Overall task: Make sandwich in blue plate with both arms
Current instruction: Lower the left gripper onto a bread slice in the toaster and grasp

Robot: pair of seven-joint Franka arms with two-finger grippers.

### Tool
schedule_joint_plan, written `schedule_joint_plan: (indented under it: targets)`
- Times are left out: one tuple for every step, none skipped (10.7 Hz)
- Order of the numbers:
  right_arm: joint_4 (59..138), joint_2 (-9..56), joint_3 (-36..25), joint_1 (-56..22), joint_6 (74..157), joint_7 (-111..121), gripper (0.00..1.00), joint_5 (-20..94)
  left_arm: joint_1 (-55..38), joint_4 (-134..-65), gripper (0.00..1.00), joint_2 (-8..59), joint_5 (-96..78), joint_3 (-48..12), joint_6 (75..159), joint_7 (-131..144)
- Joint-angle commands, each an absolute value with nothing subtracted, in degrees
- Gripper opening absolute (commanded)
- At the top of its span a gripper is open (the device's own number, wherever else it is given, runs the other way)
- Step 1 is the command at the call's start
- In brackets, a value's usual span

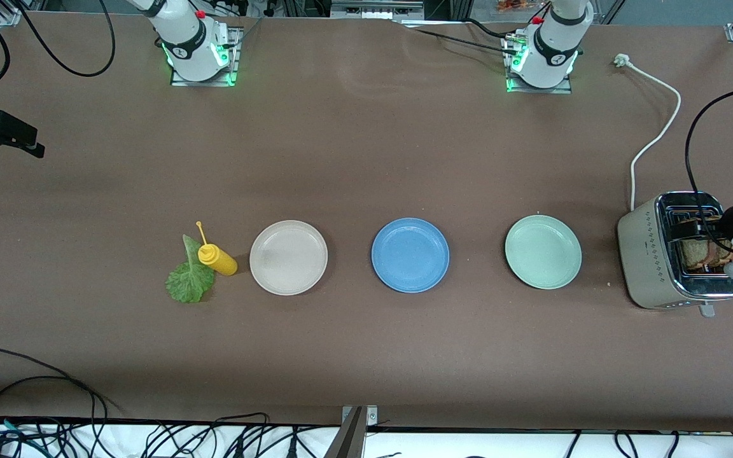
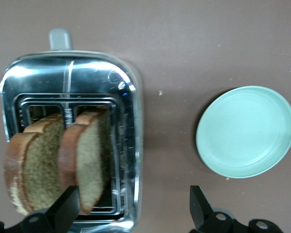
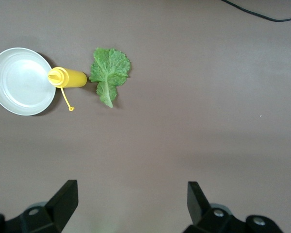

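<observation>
Bread slices (image 2: 58,160), two of them, brown with a darker crust, stand up in the slots of a shiny toaster (image 1: 672,257) at the left arm's end of the worktop (image 1: 366,159). The left gripper (image 2: 133,206) hangs over the toaster with its jaws wide open and nothing in them. One black finger (image 2: 63,208) is in front of the bread, but it is not squeezing it.

The blue plate (image 1: 410,254) sits in the middle of the worktop with nothing on it. A pale green plate (image 1: 543,251) sits beside it, toward the toaster. A beige-white plate (image 1: 288,257) sits beside the blue plate toward the right arm's end. All three plates lie apart from each other in a row.

A yellow squeeze bottle (image 1: 217,259) lies on its side just beside the beige-white plate. A green lettuce leaf (image 1: 189,280) lies flat, and the bottle touches it.

The right gripper (image 3: 131,206) is up in the air over bare worktop at the right arm's end. Its jaws are wide open too and hold nothing.

A white power cord (image 1: 656,121) runs from the toaster across the worktop.
</observation>
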State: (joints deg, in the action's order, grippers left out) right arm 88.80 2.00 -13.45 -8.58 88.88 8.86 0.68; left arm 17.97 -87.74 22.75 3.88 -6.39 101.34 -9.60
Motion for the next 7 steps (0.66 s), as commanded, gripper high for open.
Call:
schedule_joint_plan:
  targets:
    - [87.6,2.3,-13.6,-8.5,87.8,9.6,1.0,1.5,21.3,-86.1,1.0,25.2,4.4,-7.0,101.3,-13.6]
    - [87.6,2.3,-13.6,-8.5,87.9,9.6,1.0,1.6,21.8,-86.2,1.0,25.5,4.4,-7.0,101.3,-14.1]
    - [87.6,2.3,-13.6,-8.5,87.8,9.6,1.0,1.6,22.0,-86.2,1.0,26.3,4.4,-7.0,101.3,-14.4]
    - [87.6,2.3,-13.6,-8.5,87.8,9.6,1.0,1.5,22.8,-86.2,1.0,27.2,4.3,-6.9,101.3,-14.4]
    - [87.6,2.3,-13.7,-8.5,87.8,9.7,1.0,1.5,23.6,-86.2,0.98,28.2,4.3,-7.0,101.3,-14.5]
    - [87.6,2.3,-13.8,-8.4,87.8,9.7,1.0,1.5,23.6,-86.2,0.62,28.4,4.5,-7.0,101.3,-14.6]
    - [87.6,2.3,-13.7,-8.3,87.8,9.6,1.0,1.5,23.6,-86.2,0.09,28.3,4.5,-7.0,100.7,-14.9]
